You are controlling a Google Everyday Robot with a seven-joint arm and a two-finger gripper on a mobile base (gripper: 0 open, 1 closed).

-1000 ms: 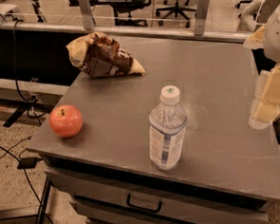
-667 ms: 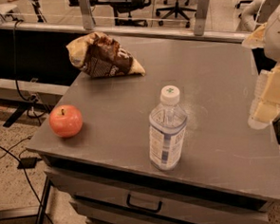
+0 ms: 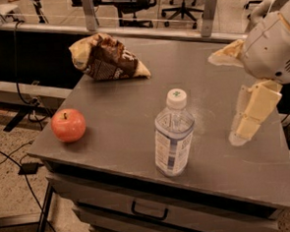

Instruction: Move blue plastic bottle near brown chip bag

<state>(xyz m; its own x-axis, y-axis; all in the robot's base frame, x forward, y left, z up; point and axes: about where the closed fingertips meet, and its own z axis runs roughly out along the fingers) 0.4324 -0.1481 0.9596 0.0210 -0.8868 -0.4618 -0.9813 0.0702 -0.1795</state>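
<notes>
The blue plastic bottle (image 3: 173,134) stands upright near the front middle of the grey table (image 3: 120,109). It is clear, with a white cap bearing a green mark and a blue-and-white label. The brown chip bag (image 3: 107,58) lies crumpled at the table's back left, well apart from the bottle. My gripper (image 3: 239,137) hangs over the table's right side, pointing down, to the right of the bottle and not touching it. It holds nothing that I can see.
A red apple (image 3: 68,125) sits near the table's front left corner. A drawer with a dark handle (image 3: 149,211) is below the front edge. Cables (image 3: 20,165) run on the floor at left. Office chairs (image 3: 182,2) stand behind a rail.
My gripper and arm have moved left, further over the table and closer to the bottle. The bottle, bag and apple have not moved.
</notes>
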